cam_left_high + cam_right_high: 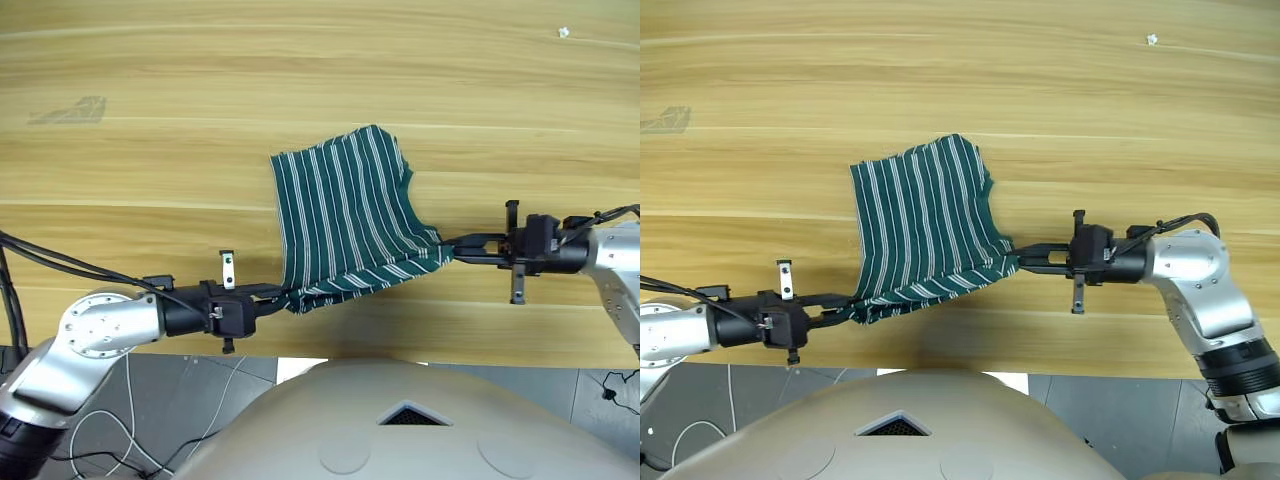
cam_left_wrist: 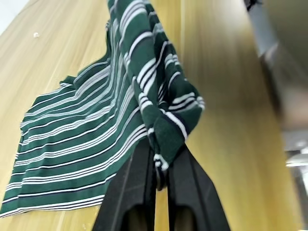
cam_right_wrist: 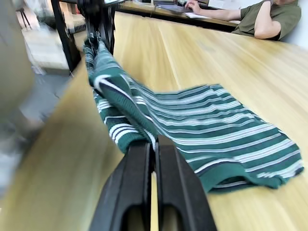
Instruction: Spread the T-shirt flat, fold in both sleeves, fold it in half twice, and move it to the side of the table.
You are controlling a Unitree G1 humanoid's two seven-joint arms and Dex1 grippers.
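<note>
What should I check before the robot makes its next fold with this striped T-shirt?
1. left gripper shut on a near corner of the T-shirt: ok.
2. right gripper shut on the other near corner: ok.
3. Far part of the shirt lying flat on the table: ok.
4. Held edge square to the table: not ok, the left corner sits nearer the front edge.
5. Sleeves folded in: cannot tell.

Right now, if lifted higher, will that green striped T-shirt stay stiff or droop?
Probably droop: the green white-striped T-shirt bunches and folds between the left gripper and right gripper. Likely light, as two thin pinches hold it.
</note>
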